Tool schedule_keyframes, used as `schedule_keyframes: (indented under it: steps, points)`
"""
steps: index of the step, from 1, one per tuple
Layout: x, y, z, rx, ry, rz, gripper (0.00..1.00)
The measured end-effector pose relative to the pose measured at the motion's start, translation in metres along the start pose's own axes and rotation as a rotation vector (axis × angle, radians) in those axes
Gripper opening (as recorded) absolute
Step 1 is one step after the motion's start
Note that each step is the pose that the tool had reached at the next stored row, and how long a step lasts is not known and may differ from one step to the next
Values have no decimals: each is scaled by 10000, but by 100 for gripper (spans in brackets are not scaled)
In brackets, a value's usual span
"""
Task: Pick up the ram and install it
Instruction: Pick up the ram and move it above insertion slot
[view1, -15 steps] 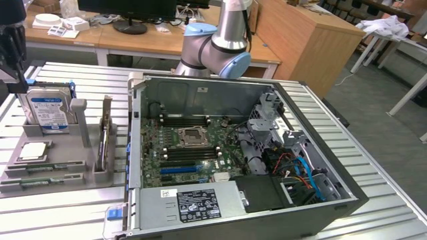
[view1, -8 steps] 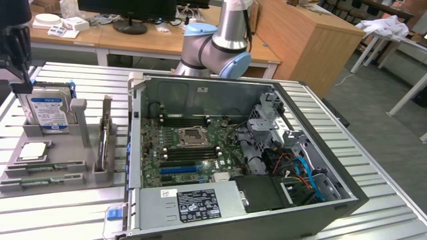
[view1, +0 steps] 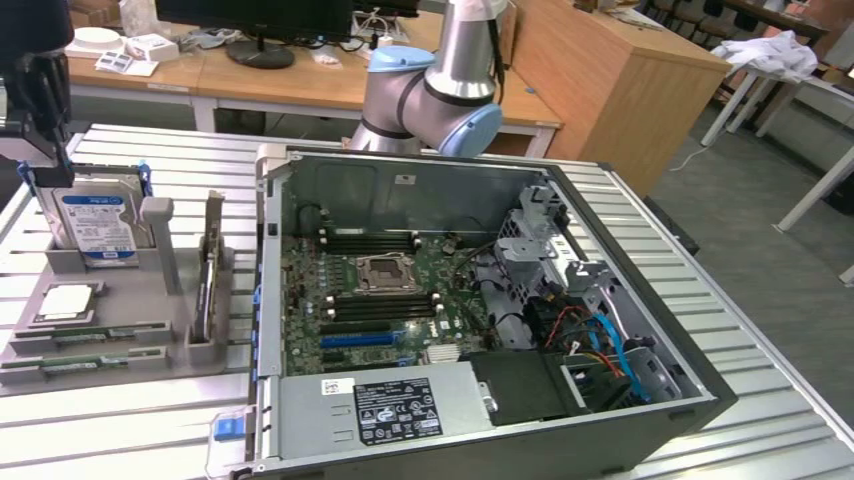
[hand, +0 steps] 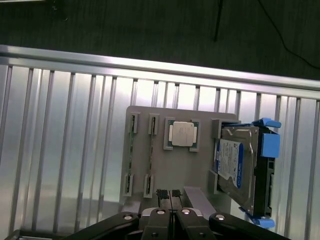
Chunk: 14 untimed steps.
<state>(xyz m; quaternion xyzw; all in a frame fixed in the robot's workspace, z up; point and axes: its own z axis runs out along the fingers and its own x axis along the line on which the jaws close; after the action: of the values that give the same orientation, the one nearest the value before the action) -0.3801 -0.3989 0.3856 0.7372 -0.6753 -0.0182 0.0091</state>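
Ribbed shiny metal table, matt grey plastic holder, smooth wooden desk

holder lies at the exterior view's left of the case; hard drive, processor, ram sit in it.

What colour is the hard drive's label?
Blue with white; the label shows best in the exterior view.

High oblique exterior, downward wrist (shared: gray holder)
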Motion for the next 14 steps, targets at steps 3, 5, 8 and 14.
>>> schedule_keyframes:
  steps: [3, 5, 8, 14]
  points:
    - [0, -1, 0, -1, 0, -1, 11]
    - [0, -1, 0, 0, 0, -1, 11]
    - [6, -2, 0, -1, 0, -3, 11]
    - [54, 4, -1, -1, 0, -1, 11]
